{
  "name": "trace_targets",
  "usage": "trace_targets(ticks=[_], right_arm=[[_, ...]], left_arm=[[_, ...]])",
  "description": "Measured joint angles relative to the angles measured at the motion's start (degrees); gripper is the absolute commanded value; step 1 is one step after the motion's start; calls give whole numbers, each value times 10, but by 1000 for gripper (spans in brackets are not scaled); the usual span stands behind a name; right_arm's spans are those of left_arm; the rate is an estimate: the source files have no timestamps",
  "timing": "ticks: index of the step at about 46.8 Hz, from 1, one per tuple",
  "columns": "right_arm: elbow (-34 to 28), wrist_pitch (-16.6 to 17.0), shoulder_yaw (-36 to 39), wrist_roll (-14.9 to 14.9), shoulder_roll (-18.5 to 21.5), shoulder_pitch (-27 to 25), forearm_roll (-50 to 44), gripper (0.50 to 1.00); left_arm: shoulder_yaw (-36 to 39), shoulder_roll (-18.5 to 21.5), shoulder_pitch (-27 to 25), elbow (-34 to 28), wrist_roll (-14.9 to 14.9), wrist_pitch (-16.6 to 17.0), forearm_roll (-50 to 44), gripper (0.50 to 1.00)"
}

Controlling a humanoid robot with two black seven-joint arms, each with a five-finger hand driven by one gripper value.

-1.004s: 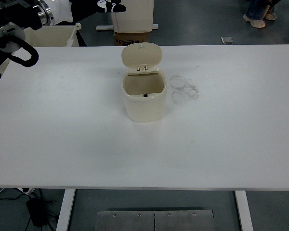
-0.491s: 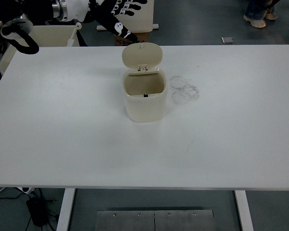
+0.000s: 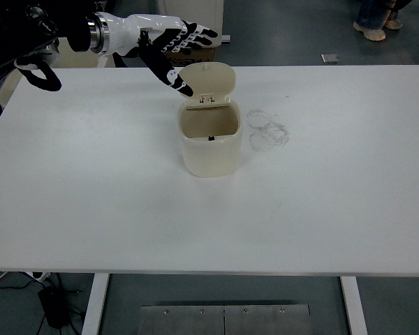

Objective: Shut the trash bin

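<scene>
A small cream trash bin (image 3: 209, 143) stands near the middle of the white table (image 3: 91, 181). Its hinged lid (image 3: 207, 82) is swung open and stands upright at the bin's far side, so the inside is in view. My left hand (image 3: 171, 49), white with black fingertips, reaches in from the upper left with its fingers spread and holds nothing. It is just left of and slightly behind the raised lid, and one fingertip comes close to the lid's left edge. My right arm is out of view.
Faint ring marks (image 3: 267, 129) show on the table just right of the bin. A cream box (image 3: 70, 52) and a cardboard box (image 3: 195, 52) stand beyond the far edge. A person's shoes (image 3: 371, 28) show at the top right.
My left hand has come in from the upper left corner, moving right and down toward the open lid. The bin and its lid have not moved.
</scene>
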Motion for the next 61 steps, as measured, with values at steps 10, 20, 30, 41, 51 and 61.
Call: trace_targets(ticks=[10,20,30,41,51,61], right_arm=[[0,0,0,0,0,0,0,993],[0,0,0,0,0,0,0,993],[0,0,0,0,0,0,0,993],[0,0,0,0,0,0,0,993],[0,0,0,0,0,0,0,993],[0,0,0,0,0,0,0,993]], left_arm=[[1,-8,3,-13,2,-13,-10,1000],[1,-5,6,-40,2,-19,-11,1000],[1,-4,6,-57,2,-24,-11,1000],[11,-2,12,-74,3,-24,-9,1000],[19,-2,13,-84,3,-26,-9,1000],[32,0,14,-109,3,-25,-9,1000]])
